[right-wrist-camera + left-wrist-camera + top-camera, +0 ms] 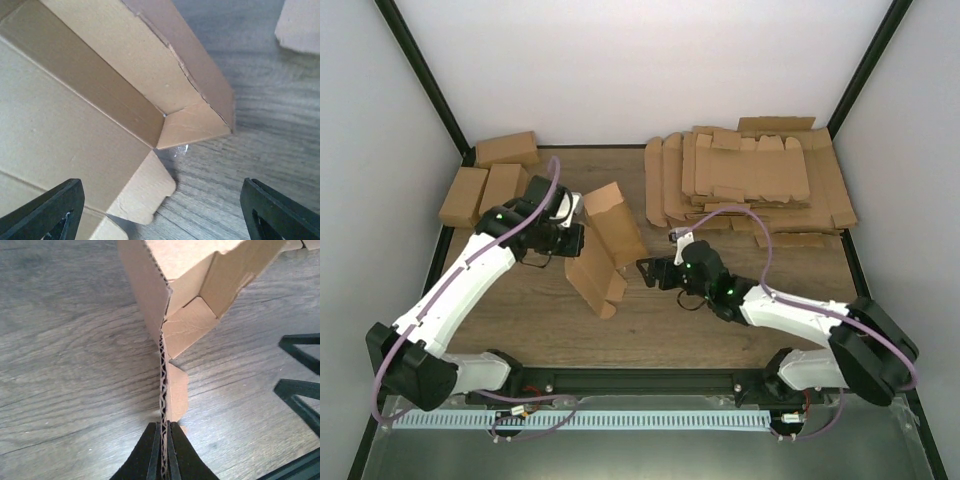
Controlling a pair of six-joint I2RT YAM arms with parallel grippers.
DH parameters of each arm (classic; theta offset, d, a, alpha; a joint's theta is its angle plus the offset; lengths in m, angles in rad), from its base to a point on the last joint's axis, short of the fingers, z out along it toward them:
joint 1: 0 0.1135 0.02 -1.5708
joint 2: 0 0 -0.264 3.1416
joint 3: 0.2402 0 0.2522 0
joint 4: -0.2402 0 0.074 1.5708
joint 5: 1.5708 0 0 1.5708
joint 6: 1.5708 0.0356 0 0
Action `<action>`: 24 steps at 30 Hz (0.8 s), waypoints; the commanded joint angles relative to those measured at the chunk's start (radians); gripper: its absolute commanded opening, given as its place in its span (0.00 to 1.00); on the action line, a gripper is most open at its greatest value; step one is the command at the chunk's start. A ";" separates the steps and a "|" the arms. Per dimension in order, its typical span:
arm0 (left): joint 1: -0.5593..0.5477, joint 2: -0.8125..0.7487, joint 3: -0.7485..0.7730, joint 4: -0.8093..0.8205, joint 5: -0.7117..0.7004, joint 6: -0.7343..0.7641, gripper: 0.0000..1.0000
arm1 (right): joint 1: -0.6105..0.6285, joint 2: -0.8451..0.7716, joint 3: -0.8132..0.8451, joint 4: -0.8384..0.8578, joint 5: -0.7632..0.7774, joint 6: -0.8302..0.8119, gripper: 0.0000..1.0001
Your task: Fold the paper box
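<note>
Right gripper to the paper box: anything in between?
Nothing visible. The right gripper is open and faces the paper box directly; the right wrist view shows only cardboard and bare table ahead of it. The left gripper is shut on a flap at the box's opposite side, out of that path.

Wood-grain table (640,325) w/ white walls (640,60), black frame posts (422,70); lighting prob. diffuse.

A big pile of flat brown card sheets (750,180) lies at the far right of the wooden table (520,320). Three small folded boxes (503,186) sit close together at the far left.
</note>
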 commanded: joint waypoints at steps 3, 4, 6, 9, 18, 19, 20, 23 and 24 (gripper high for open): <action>-0.026 0.034 0.118 -0.169 -0.126 0.075 0.04 | -0.001 -0.081 0.084 -0.146 0.052 -0.319 0.94; -0.031 0.037 0.124 -0.172 -0.127 0.076 0.04 | -0.001 -0.084 0.089 -0.140 0.069 -0.349 0.94; -0.039 0.043 0.131 -0.170 -0.125 0.075 0.04 | 0.000 -0.090 0.088 -0.096 0.099 -0.413 0.96; -0.060 0.054 0.134 -0.166 -0.136 0.070 0.04 | 0.001 -0.086 0.066 0.028 0.155 -0.469 0.98; -0.210 0.093 0.134 -0.167 -0.223 0.057 0.04 | 0.040 -0.006 0.054 0.273 0.193 -0.546 0.98; -0.223 0.099 0.136 -0.170 -0.238 0.054 0.04 | 0.045 0.007 0.062 0.277 0.204 -0.547 0.98; -0.236 0.104 0.137 -0.170 -0.249 0.050 0.04 | 0.050 0.028 0.076 0.273 0.232 -0.543 0.98; -0.272 0.114 0.141 -0.166 -0.286 0.045 0.04 | 0.065 0.091 0.112 0.250 0.361 -0.507 0.98; -0.285 0.116 0.141 -0.165 -0.301 0.044 0.04 | 0.066 0.108 0.113 0.257 0.390 -0.502 0.98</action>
